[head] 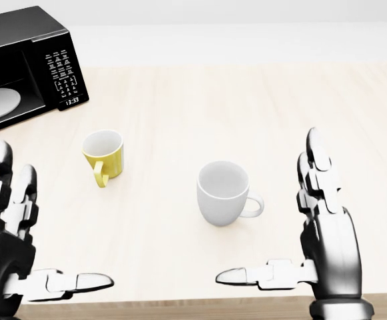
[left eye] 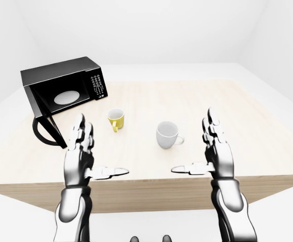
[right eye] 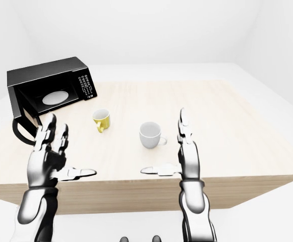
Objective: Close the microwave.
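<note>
Left-eye view gives me the best overall layout. My left robot hand (left eye: 80,154) hangs above the near edge of the surface (left eye: 247,121), fingers spread apart and thumb pointing inward, holding nothing. My right robot hand (left eye: 214,148) mirrors it, likewise spread and empty.

The microwave (left eye: 60,85) sits up and to the left of the left robot hand, well apart from it, on the far-left part of the surface. Its cavity is exposed, with a pale turntable plate (left eye: 67,97) visible inside; nothing else shows in the cavity. The microwave door (left eye: 48,130) stands swung out from the left side of the cabinet, its free edge reaching toward the near edge of the surface, just left of and beyond the left robot hand. The door's long axis runs roughly from the cabinet toward me.

I judge the left robot hand is clearly the nearer one; the closing move calls for reaching left past the door's outer face and pushing it rightward and away.

A yellow mug (head: 104,155) and a white mug (head: 224,193) stand between the two robot hands, beyond them. Both appear empty.
</note>
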